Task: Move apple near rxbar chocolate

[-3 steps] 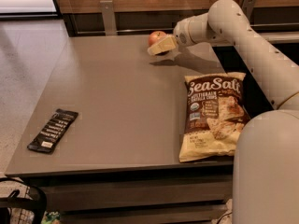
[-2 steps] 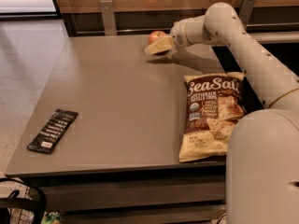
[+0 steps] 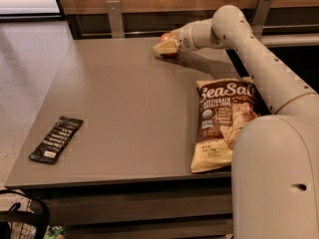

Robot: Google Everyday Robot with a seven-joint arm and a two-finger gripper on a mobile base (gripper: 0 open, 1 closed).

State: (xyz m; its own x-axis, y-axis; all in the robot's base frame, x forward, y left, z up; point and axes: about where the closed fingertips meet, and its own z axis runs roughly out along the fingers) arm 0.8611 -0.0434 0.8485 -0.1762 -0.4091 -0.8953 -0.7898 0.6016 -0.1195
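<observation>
The red-orange apple [image 3: 164,37] is at the far edge of the table, mostly hidden behind my gripper. My gripper [image 3: 167,46] reaches in from the right and is closing around the apple, low over the tabletop. The rxbar chocolate [image 3: 56,139], a flat black bar with white lettering, lies near the front left corner of the table, far from the apple and the gripper.
A brown-and-yellow Sea Salt chip bag [image 3: 222,121] lies at the right, under my arm [image 3: 259,63]. The grey table [image 3: 124,98] backs onto a wooden wall with two metal brackets. A black basket [image 3: 20,218] stands on the floor below the front left corner.
My gripper has shifted a little to the left along the far edge, and the apple has stayed in place. The bar and the chip bag have not moved.
</observation>
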